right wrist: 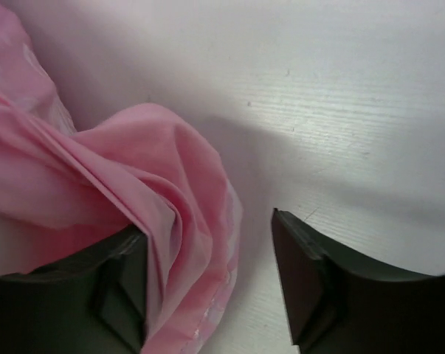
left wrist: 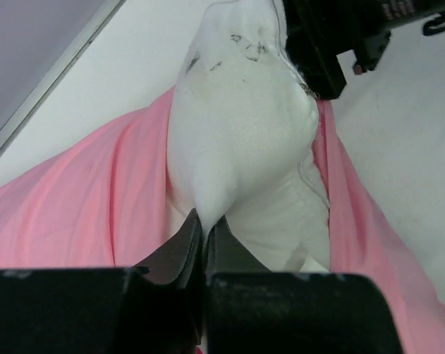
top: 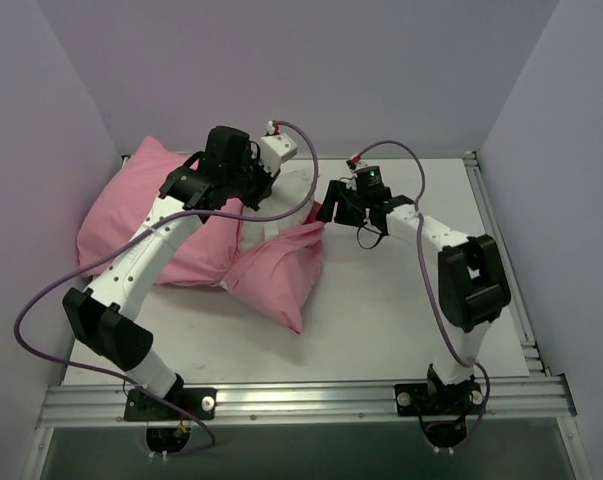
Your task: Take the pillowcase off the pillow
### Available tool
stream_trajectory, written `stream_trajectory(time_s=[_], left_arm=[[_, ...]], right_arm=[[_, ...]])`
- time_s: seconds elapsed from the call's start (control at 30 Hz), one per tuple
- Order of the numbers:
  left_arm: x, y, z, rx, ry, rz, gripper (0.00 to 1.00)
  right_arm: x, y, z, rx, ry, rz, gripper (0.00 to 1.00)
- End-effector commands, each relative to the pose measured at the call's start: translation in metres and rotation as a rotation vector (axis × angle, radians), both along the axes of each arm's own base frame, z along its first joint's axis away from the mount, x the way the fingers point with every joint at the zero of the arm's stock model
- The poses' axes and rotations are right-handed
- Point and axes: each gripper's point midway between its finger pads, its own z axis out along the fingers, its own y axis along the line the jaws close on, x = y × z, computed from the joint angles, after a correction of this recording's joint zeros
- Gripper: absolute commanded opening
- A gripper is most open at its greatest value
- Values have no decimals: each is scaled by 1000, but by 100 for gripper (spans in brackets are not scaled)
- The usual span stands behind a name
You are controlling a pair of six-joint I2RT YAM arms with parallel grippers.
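The pink pillowcase (top: 171, 235) lies bunched across the left half of the table, from the back left corner to the middle. The white pillow (left wrist: 244, 110) sticks out of its mouth between pink folds (left wrist: 82, 214). My left gripper (left wrist: 205, 217) is shut on a pinch of the pillow's white fabric. My right gripper (top: 331, 212) is at the pillowcase's right end, just beyond the pillow's tip. In the right wrist view its jaws (right wrist: 207, 225) stand open, with a hemmed fold of the pillowcase (right wrist: 185, 243) lying against the left finger (right wrist: 122, 273); the right finger (right wrist: 303, 280) stands apart from it.
Pale walls close in the table on the left, back and right. An aluminium rail (top: 311, 400) runs along the near edge, and another (top: 501, 260) along the right side. White tabletop (top: 401, 310) shows right of the pillowcase. Purple cables loop off both arms.
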Motion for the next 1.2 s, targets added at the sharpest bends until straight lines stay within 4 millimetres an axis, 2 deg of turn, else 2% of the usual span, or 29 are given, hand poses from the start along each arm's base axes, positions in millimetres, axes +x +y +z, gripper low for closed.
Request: stream_trajectory(time_s=[0.0, 0.03, 0.07, 0.1, 0.13, 0.17, 0.2, 0.23, 0.3, 0.33, 0.37, 0.4, 0.53, 0.63, 0.67, 0.73, 0.77, 0.9, 0.97, 1.0, 1.03, 1.07, 1.1, 1.13, 1.17], left_arm=[[35, -15, 50, -148, -90, 84, 2], [46, -18, 41, -140, -77, 105, 2], [51, -21, 51, -159, -92, 116, 2], [55, -24, 52, -164, -96, 123, 2], [62, -27, 44, -161, -83, 133, 2], [64, -30, 47, -180, -80, 142, 2], [67, -32, 54, -198, -89, 148, 2], [71, -36, 50, -202, -77, 155, 2], [73, -41, 57, -232, -77, 165, 2], [76, -43, 54, -235, -70, 171, 2], [77, -44, 56, -241, -71, 182, 2], [77, -46, 55, -245, -70, 183, 2], [77, -53, 54, -259, -58, 180, 2], [79, -54, 54, -262, -58, 189, 2], [79, -54, 54, -264, -57, 190, 2], [80, -56, 54, -267, -56, 184, 2], [80, -57, 54, -268, -55, 183, 2], [81, -56, 53, -266, -57, 189, 2], [86, -51, 55, -256, -77, 215, 2], [92, -44, 62, -260, -98, 235, 2], [100, -35, 64, -251, -118, 271, 2], [109, -23, 68, -238, -147, 319, 2], [122, -3, 86, -252, -196, 369, 2], [133, 8, 86, -243, -207, 403, 2], [140, 20, 93, -244, -231, 436, 2]], right_arm=[[7, -33, 119, 2, -260, -79, 62], [2, -43, 127, -32, -260, -102, 67], [-7, -47, 152, -20, -302, -115, 69], [-12, -49, 163, -12, -315, -129, 70], [-18, -48, 167, 15, -301, -157, 71], [-26, -45, 177, 34, -312, -177, 71], [-31, -40, 176, 53, -298, -192, 71], [-37, -35, 167, 90, -251, -228, 71], [-48, -17, 165, 136, -232, -230, 70], [-51, -11, 163, 160, -230, -240, 70], [-52, -7, 165, 186, -224, -275, 70], [-55, 7, 170, 213, -239, -263, 70], [-48, 22, 160, 228, -219, -286, 67], [-44, 40, 154, 238, -199, -241, 64], [-43, 47, 144, 230, -181, -222, 64], [-43, 58, 146, 241, -173, -188, 64], [-41, 62, 137, 231, -159, -181, 64], [-36, 69, 127, 228, -143, -174, 62], [-39, 72, 118, 222, -116, -162, 47], [-41, 72, 115, 218, -107, -155, 40], [-47, 69, 104, 201, -81, -153, 24], [-53, 67, 105, 196, -83, -139, 17], [-60, 64, 99, 177, -71, -132, 10], [-69, 56, 90, 156, -56, -130, 0], [-75, 52, 83, 129, -50, -118, 0]])
